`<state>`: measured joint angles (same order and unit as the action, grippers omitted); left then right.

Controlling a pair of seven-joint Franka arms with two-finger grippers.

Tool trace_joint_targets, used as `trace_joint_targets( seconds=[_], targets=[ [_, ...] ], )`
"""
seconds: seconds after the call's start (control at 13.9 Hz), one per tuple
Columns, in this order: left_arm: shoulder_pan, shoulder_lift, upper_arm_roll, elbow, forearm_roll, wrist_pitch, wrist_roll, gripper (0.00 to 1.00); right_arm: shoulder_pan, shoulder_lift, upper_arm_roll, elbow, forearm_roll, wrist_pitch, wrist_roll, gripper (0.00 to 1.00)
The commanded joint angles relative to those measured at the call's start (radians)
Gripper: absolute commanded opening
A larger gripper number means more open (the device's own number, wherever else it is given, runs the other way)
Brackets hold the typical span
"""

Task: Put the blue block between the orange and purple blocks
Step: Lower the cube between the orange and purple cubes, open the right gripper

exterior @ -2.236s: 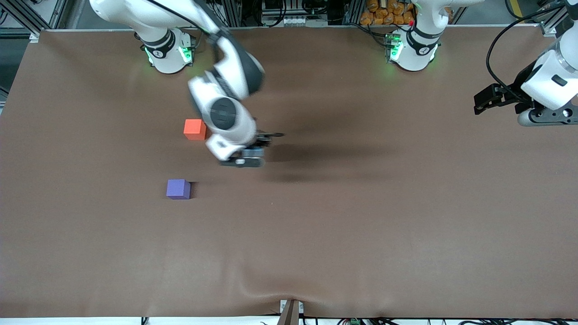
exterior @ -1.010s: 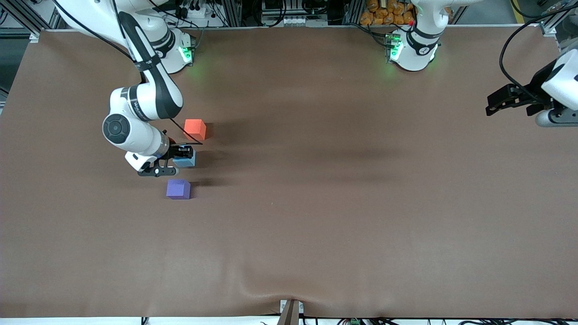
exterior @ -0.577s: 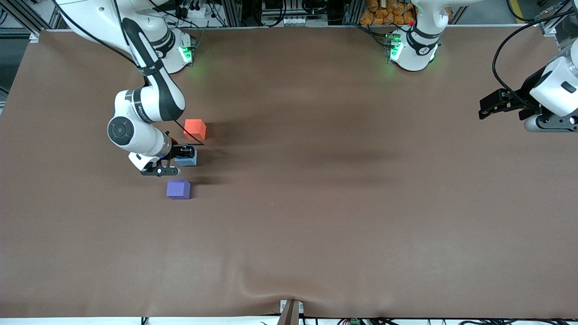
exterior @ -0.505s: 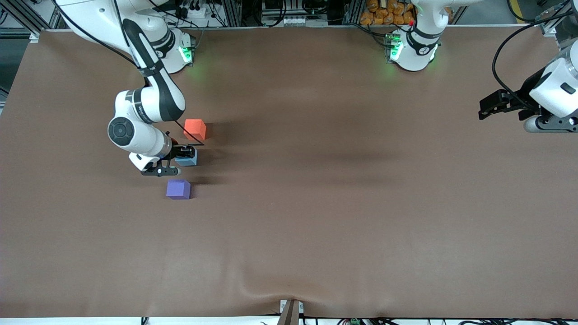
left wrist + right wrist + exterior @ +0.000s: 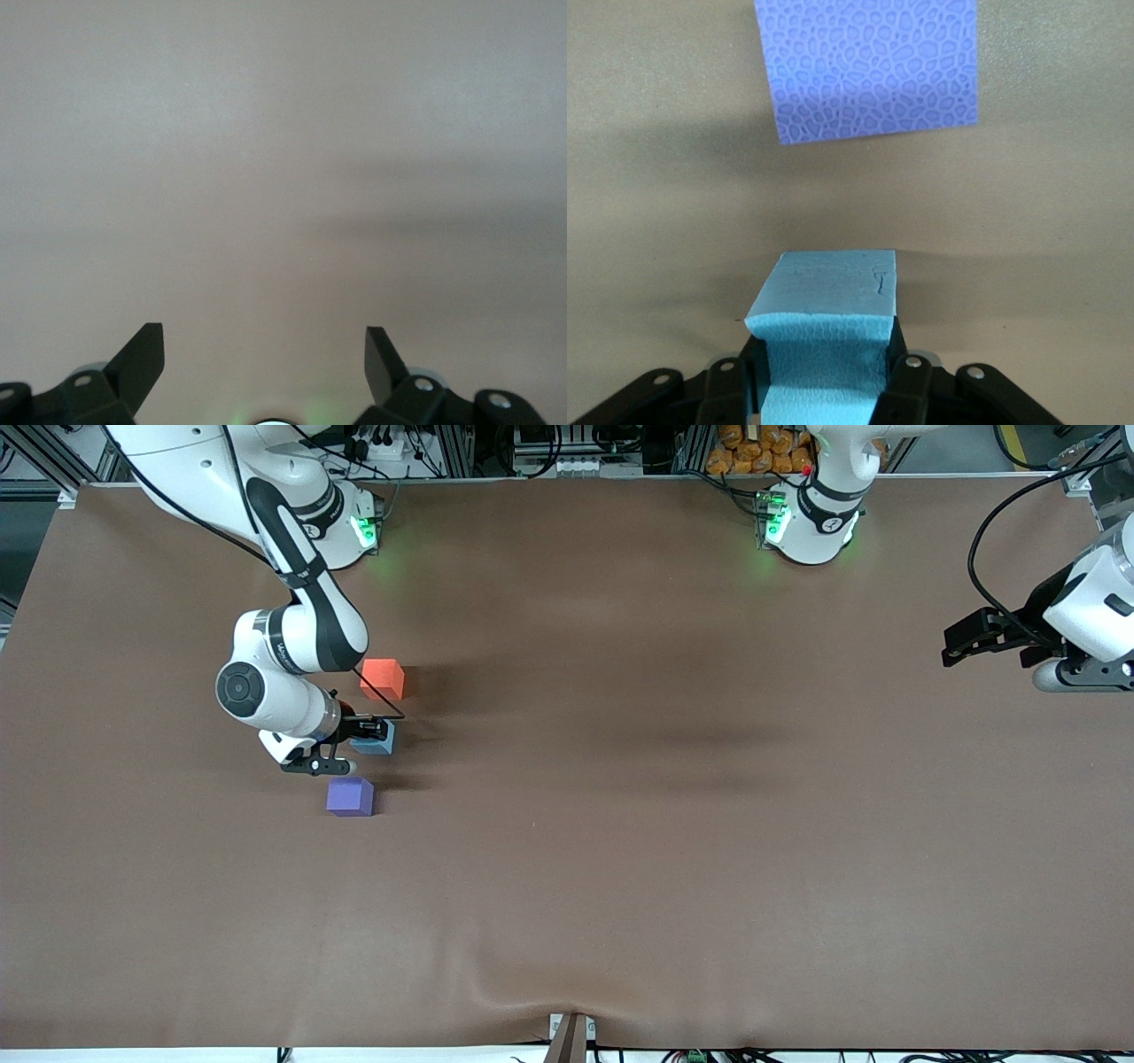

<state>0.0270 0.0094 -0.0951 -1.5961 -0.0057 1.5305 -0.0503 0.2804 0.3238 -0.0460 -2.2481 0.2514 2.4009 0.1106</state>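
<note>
Front view showed three cubes on the brown surface (image 5: 620,850), one of each colour, with no writing legible on them. The right tool (image 5: 368,737) was clamped on the blue block (image 5: 379,742), which sat between the orange block (image 5: 383,678) and the purple block (image 5: 350,795), nearer the front camera than the orange one and farther than the purple, touching neither. In the right wrist view the two fingers (image 5: 908,376) pressed the blue block's (image 5: 828,332) sides, the purple block (image 5: 868,66) lying just ahead of it. The left tool (image 5: 974,636) waited over the left arm's end of the surface, its fingers (image 5: 137,359) spread wide and holding nothing.
</note>
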Motion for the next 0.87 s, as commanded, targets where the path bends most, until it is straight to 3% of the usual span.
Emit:
trace_joint_targets(
  seconds=[0.0, 0.22, 0.36, 0.43, 0.65, 0.79],
  targets=[
    [-0.004, 0.006, -0.005, 0.012, 0.015, 0.003, 0.017, 1.0, -0.036, -0.006, 0.014, -0.016, 0.014, 0.018, -0.043, 0.0],
    [0.001, 0.006, -0.005, 0.013, 0.015, 0.005, 0.017, 1.0, -0.058, 0.009, 0.014, -0.016, 0.014, 0.023, -0.058, 0.0],
    [-0.007, 0.006, -0.005, 0.013, 0.016, 0.003, 0.017, 1.0, -0.058, 0.014, 0.014, -0.015, 0.014, 0.023, -0.061, 0.44],
    [-0.009, 0.006, -0.005, 0.013, 0.015, 0.003, 0.017, 1.0, -0.055, 0.014, 0.014, -0.015, 0.015, 0.024, -0.058, 0.99],
    [-0.009, 0.006, -0.005, 0.013, 0.015, 0.003, 0.017, 1.0, -0.047, 0.011, 0.02, -0.01, 0.017, 0.014, -0.048, 1.0],
    [-0.01, 0.006, -0.005, 0.013, 0.015, 0.003, 0.017, 1.0, -0.023, -0.011, 0.023, 0.024, 0.017, -0.069, -0.043, 1.0]
  ],
)
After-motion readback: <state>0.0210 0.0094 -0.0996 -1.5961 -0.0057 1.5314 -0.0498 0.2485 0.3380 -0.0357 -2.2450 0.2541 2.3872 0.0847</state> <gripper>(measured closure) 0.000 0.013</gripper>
